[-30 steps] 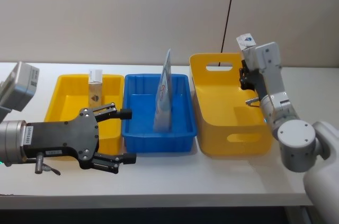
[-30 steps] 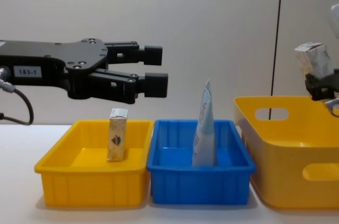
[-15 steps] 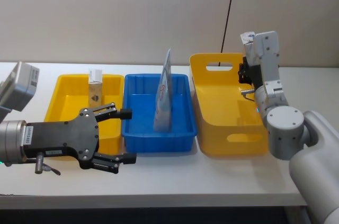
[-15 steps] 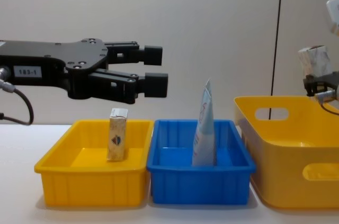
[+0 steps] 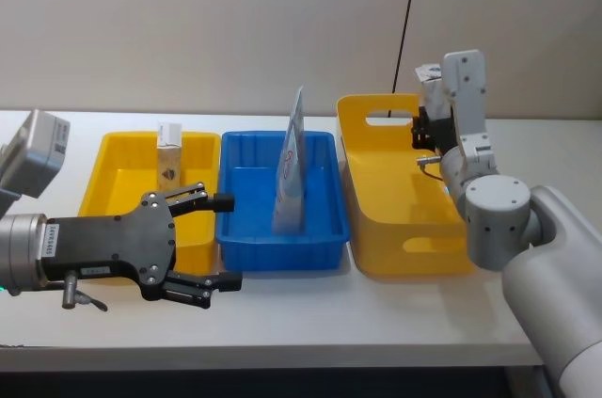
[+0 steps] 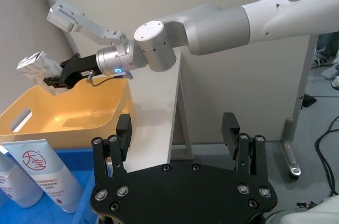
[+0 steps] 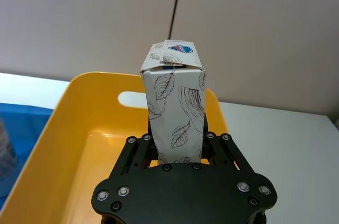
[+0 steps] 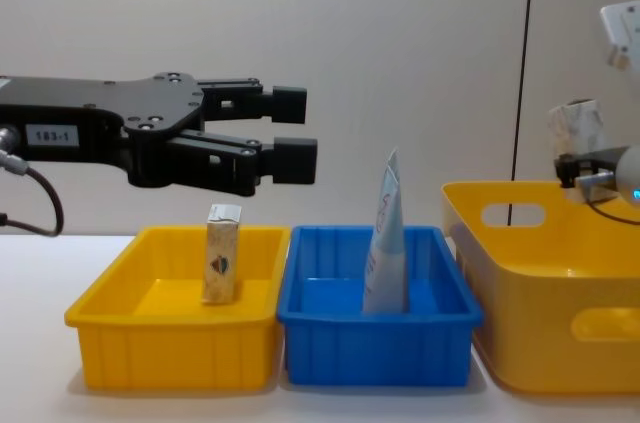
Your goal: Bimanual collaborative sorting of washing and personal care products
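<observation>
While the left gripper [image 5: 224, 240] hung where it had a second earlier, at the lower left of the head view with its fingers spread wide around nothing, we saw the right gripper [image 7: 178, 131] carry its load a little toward the centre of the frame. Its fingers were clamped on the lower part of the held carton [image 7: 175, 91], a cream box with leaf print and a blue emblem on its flap. That carton sat upright at the upper right of the head view, in the air over the far rim of the large yellow bin [image 5: 376, 247] and touching nothing else. In the chest view it had slid left and slightly lower along the right edge. We judged that this piece was out of the supply bin and starting toward the sorting bins or the waiting left fingers, with its placing not yet done. We counted two cream cartons: the held carton and a standing carton [image 5: 169, 155] upright at the back of the small yellow bin [image 5: 99, 172]. In the blue bin [image 5: 249, 191] at centre, the left wrist view showed two pieces leaning together, one red-printed packet [image 6: 45, 176] and one white tube [image 6: 15, 187]. That made three bins in a row on the desk [image 5: 310, 313].
</observation>
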